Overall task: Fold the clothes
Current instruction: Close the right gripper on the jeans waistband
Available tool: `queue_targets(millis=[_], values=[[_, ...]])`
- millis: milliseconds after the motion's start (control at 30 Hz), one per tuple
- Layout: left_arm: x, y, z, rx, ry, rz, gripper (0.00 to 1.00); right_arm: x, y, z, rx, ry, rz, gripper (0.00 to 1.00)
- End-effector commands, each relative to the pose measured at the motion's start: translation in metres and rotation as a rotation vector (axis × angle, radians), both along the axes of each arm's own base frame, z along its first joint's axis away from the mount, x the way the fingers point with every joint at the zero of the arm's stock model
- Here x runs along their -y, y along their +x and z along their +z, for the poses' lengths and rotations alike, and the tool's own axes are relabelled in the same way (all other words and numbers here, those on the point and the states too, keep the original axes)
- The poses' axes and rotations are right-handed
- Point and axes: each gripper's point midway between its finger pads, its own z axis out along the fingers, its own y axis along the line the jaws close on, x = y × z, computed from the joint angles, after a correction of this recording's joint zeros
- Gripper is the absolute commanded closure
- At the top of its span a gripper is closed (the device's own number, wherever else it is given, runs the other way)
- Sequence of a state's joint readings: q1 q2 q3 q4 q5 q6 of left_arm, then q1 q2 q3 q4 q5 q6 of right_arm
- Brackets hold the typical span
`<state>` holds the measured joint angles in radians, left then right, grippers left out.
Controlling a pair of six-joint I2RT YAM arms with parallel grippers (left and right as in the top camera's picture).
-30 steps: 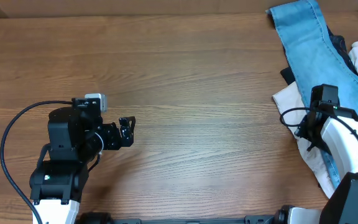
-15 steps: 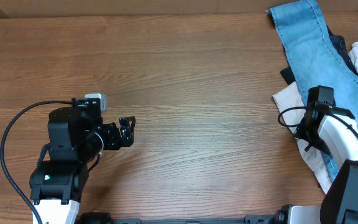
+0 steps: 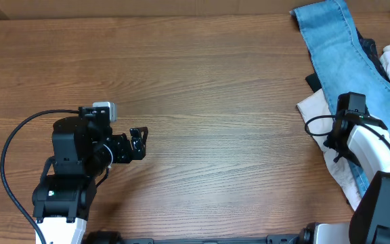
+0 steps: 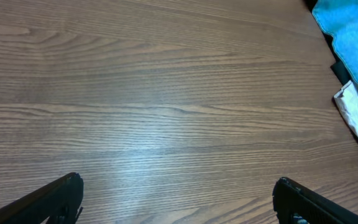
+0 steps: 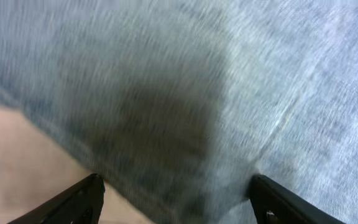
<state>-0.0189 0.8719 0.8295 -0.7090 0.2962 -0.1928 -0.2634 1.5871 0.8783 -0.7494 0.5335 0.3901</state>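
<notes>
Slight shift of right arm [image 3: 370, 146], jaws apart over jeans [image 5: 166, 93].

Robot lab workbench. Wood-grain table [image 3: 235, 88] ahead of the left gripper [image 3: 141, 137], black cable [image 3: 4, 157] looping behind it.

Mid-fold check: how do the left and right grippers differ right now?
The left gripper hangs over bare table, far from the jeans; the right gripper is directly above them at the table's right side. The left wrist view shows only wood between its jaws; the right wrist view is mostly filled with close, blurred denim. Both have their jaws spread and hold nothing.
</notes>
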Motion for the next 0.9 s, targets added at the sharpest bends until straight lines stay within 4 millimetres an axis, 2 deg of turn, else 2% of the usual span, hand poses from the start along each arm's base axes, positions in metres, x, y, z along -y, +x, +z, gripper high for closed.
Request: queue_targets(millis=[0, 233, 400, 633, 767, 867], values=[[0.001, 0.004, 0.012, 0.027, -0.018, 0.006, 0.00, 0.012, -0.001, 0.002, 0.044, -0.030, -0.081, 0.20], [0.001, 0.004, 0.012, 0.027, -0.018, 0.006, 0.00, 0.008, -0.003, -0.001, 0.039, 0.004, -0.080, 0.18], [0.001, 0.005, 0.013, 0.031, -0.018, 0.006, 0.00, -0.007, 0.003, -0.009, -0.002, 0.098, 0.061, 0.16], [0.001, 0.005, 0.013, 0.031, -0.021, 0.003, 0.00, -0.005, -0.001, -0.008, -0.052, 0.080, 0.111, 0.16], [0.001, 0.005, 0.013, 0.031, -0.020, 0.003, 0.00, -0.004, 0.001, -0.007, -0.075, 0.076, 0.172, 0.18], [0.001, 0.005, 0.013, 0.030, -0.021, 0.003, 0.00, -0.003, 0.001, -0.007, -0.103, 0.070, 0.217, 0.24]])
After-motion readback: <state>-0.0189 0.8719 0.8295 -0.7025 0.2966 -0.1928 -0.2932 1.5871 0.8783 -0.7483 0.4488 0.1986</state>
